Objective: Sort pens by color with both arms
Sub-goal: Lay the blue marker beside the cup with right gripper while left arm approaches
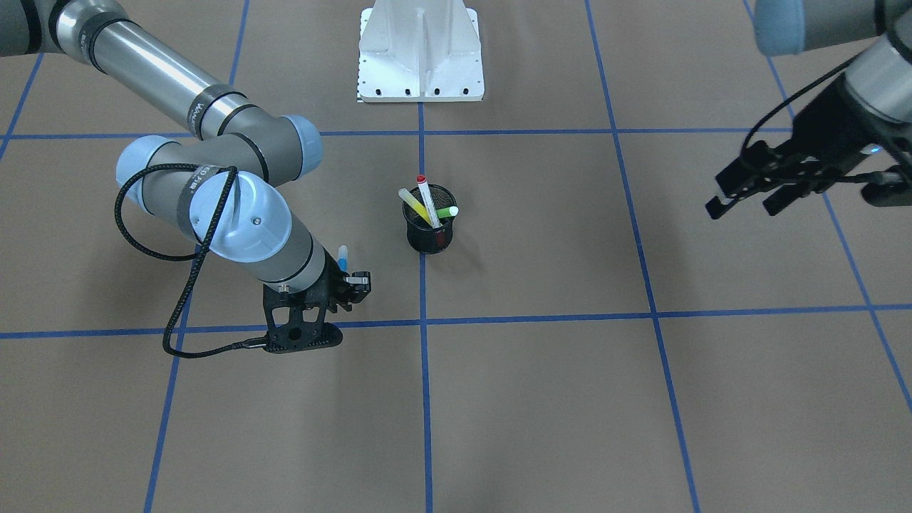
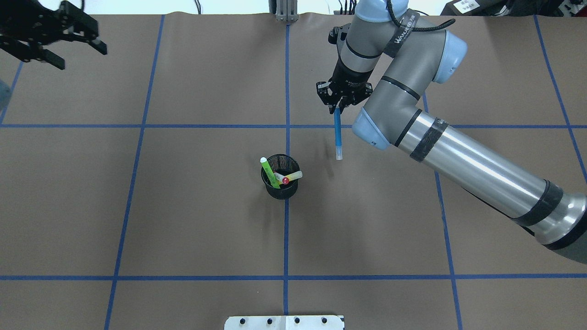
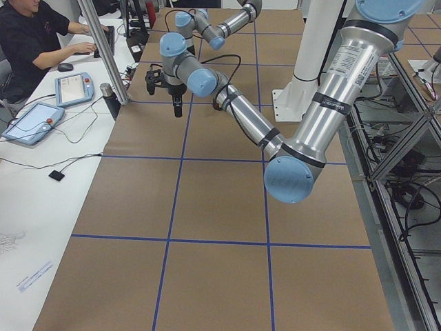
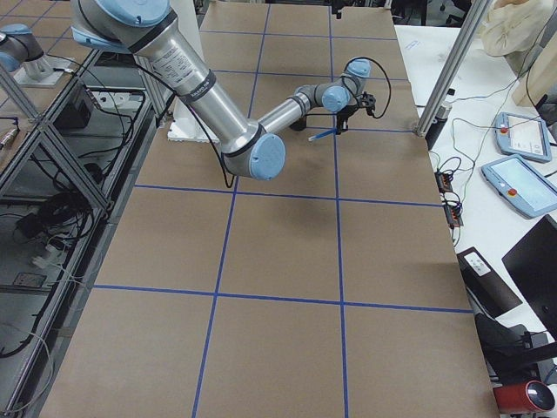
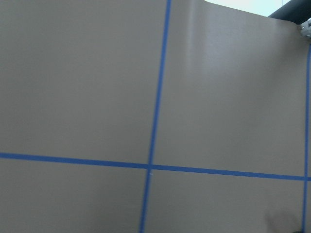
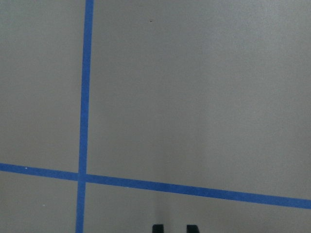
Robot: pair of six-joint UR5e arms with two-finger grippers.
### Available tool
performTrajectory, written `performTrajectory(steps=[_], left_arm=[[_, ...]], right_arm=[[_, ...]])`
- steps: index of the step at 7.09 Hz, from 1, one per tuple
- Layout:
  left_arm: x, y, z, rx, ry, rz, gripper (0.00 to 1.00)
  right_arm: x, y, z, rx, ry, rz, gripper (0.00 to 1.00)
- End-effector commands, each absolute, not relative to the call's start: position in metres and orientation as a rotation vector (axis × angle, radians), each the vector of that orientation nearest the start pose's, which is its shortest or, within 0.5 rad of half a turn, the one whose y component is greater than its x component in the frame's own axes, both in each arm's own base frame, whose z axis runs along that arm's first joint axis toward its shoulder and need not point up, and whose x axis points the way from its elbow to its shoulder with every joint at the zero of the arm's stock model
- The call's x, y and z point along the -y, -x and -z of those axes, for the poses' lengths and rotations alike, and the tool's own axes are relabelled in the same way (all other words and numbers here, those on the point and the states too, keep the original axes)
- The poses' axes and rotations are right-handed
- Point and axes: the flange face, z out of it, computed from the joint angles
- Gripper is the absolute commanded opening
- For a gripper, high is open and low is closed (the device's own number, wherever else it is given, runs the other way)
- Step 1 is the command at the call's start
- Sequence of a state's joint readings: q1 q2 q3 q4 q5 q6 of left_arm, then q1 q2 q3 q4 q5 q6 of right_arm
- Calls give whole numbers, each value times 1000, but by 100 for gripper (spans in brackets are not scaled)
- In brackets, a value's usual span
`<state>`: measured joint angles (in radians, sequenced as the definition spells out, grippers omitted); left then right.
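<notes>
The blue pen (image 2: 338, 137) is clamped in my right gripper (image 2: 338, 106). I hold it by one end, so most of its length sticks out sideways from my fingers, nearly level. As far as I can tell it is off the table (image 2: 206, 220). It is to my right of the black mesh cup (image 2: 277, 192) and a little farther out, near the cup but well clear of it. The cup stands on the centre tape line and holds the rest: a green pen (image 2: 268, 172), a yellow pen (image 2: 295, 175) and a white pen with a red cap (image 2: 285, 180), all leaning against the rim.

I judge my step to be setting this blue pen down in a place of its own. Gripped this near one end, the free end will swing if I move sharply, so I should travel slowly and keep it from brushing the cup. I would bring the wrist low and flatten the tilt until the pen lies along the paper. I would part the fingers only once it rests there, because a round barrel dropped from above will roll. Laying it beside a tape line would make the group easy to find again.

My left gripper (image 2: 81, 57) is spread wide and empty, raised over the far left corner, well apart from everything. It looks free to reach for the cup next, provided the two arms do not crowd the centre together.
</notes>
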<state>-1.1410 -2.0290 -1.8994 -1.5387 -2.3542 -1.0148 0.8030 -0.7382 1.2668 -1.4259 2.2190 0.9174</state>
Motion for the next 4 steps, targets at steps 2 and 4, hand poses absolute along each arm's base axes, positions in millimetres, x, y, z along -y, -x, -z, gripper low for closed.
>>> performTrajectory(steps=[2, 4], left_arm=[[535, -277, -189, -1034, -10, 300, 100], [520, -320, -164, -1036, -1, 315, 100]], right_arm=[[595, 514, -267, 875, 79, 85, 1], [590, 521, -271, 865, 73, 96, 34]])
